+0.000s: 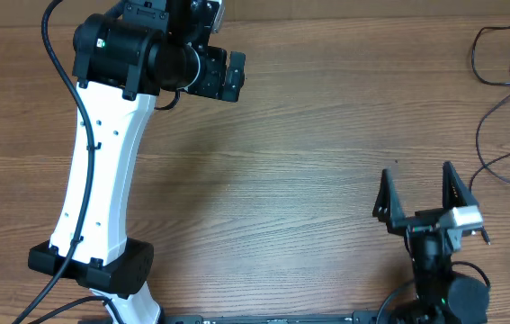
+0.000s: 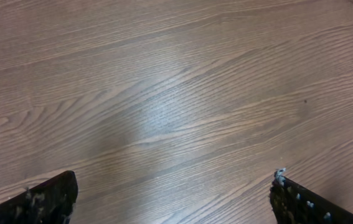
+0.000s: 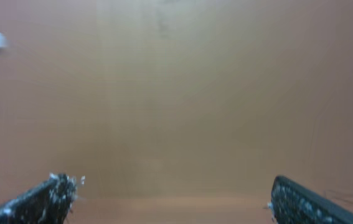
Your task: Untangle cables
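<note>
**Desk:** Where do the cables (image 1: 478,135) lie?

**Photog:** Loose black strands loop along the right edge of the bench (image 1: 281,180), up toward the far right corner. Some run out of the overhead view. No tight bundle shows, and where the strands cross cannot be made out.

**Desk:** And the pincers?

**Photog:** The right pincer (image 1: 416,175) hovers by the near right corner, jaws wide apart and empty, with the closest strand near it on the right. The left pincer (image 2: 175,183) hangs by the far edge, left of the middle and well apart from the cords. Its jaws are likewise spread on nothing, and its wrist view catches only a sliver of cable at the frame's right side.

**Desk:** What could go wrong from here?

**Photog:** Likely 3 things. The cords are thin and lie flat on the wood, so a closing pincer may scrape the bench or slip over a strand. A grab that pinches 2 strands at once would probably pull a crossing tighter rather than free it. With slack lying at the right edge, a hard tug on 1 end could drag the rest off the bench.

**Desk:** Anything else?

**Photog:** The right wrist view is blurred, which is poor guidance for a fine pick. If the left pincer crosses to help, the 2 crowd 1 corner and may bump.
</note>
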Robot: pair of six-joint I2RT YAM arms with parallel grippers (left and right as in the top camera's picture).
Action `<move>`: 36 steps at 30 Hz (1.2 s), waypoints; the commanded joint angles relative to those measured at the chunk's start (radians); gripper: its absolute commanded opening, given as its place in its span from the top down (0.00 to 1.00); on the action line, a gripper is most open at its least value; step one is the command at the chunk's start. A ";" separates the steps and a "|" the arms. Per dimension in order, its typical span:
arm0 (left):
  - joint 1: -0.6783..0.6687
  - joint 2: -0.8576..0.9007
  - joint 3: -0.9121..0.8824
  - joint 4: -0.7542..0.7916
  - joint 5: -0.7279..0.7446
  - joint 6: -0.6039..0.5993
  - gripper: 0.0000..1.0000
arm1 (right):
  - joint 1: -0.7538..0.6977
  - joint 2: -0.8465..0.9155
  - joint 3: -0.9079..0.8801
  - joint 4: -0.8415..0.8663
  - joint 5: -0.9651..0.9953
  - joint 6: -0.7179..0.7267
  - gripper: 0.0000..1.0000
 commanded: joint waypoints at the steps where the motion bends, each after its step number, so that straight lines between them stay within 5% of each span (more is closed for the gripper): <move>1: -0.007 0.000 0.002 0.001 0.014 -0.014 0.02 | 0.006 -0.007 0.002 -0.134 0.177 0.043 0.00; 6: -0.007 0.000 0.002 -0.013 0.014 -0.006 0.02 | 0.005 -0.007 0.002 -0.426 0.219 0.043 0.00; 13: -0.007 0.000 0.002 -0.005 0.014 -0.003 0.00 | 0.005 -0.007 0.002 -0.600 0.220 0.043 0.00; 36: -0.007 0.000 0.002 -0.017 0.013 -0.003 0.00 | 0.005 -0.007 0.002 -0.624 0.220 0.043 0.00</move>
